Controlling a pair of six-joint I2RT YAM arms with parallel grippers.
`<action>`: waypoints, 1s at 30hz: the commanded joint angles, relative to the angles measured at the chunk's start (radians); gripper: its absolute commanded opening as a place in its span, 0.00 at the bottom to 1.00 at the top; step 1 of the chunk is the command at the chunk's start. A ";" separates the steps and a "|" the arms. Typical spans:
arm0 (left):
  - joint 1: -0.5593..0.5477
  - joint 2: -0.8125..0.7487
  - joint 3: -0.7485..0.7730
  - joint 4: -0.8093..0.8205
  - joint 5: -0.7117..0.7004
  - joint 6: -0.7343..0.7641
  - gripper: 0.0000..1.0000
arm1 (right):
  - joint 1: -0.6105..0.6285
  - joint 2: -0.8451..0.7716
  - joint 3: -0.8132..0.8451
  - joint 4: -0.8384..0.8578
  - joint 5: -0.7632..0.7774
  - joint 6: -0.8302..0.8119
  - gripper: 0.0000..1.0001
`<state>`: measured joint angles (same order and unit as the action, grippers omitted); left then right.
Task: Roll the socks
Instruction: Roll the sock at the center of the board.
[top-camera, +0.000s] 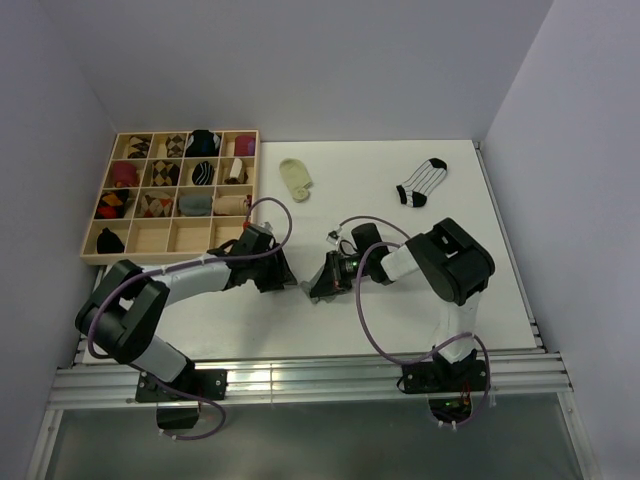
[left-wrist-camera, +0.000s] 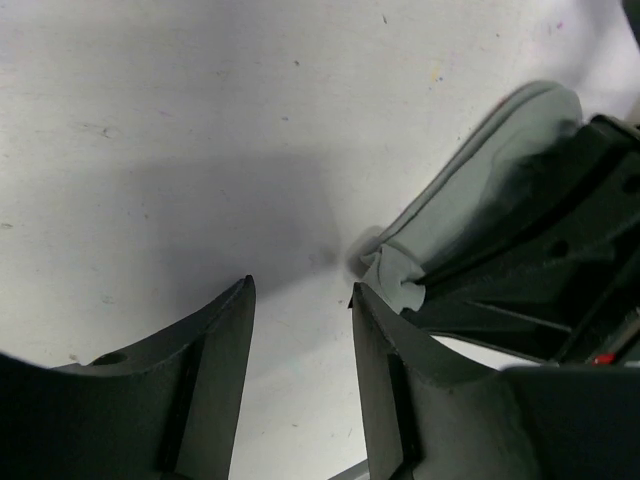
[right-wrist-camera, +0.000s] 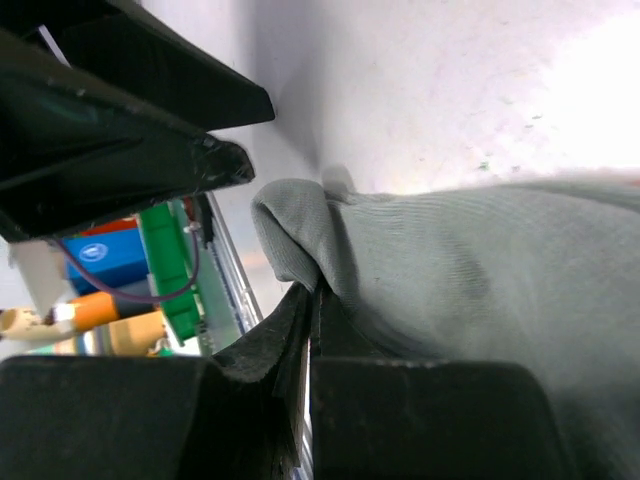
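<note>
Right end effector pinches the grey sock, a grip hidden overhead; left end effector stands spread alongside.

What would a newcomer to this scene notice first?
At the centre of the table the right gripper is shut on the grey sock, with the open left gripper beside it. A wooden tray of rolled socks sits far left; a cream sock and a striped sock lie beyond.

Tray back left, middle sock beside it, right sock beyond
</note>
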<state>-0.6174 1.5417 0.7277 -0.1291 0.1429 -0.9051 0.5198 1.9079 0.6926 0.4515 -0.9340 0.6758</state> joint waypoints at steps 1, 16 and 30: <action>-0.013 -0.040 -0.013 0.052 0.026 0.040 0.50 | -0.027 0.042 -0.030 0.113 -0.037 0.057 0.00; -0.035 -0.011 0.099 0.054 -0.017 0.012 0.65 | -0.023 -0.085 0.027 -0.184 0.095 -0.179 0.00; -0.012 -0.181 0.061 -0.059 -0.232 -0.040 0.64 | 0.158 -0.320 0.099 -0.430 0.536 -0.377 0.29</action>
<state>-0.6415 1.4704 0.8024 -0.1608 0.0082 -0.9272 0.6415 1.6447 0.7364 0.0937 -0.5674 0.3702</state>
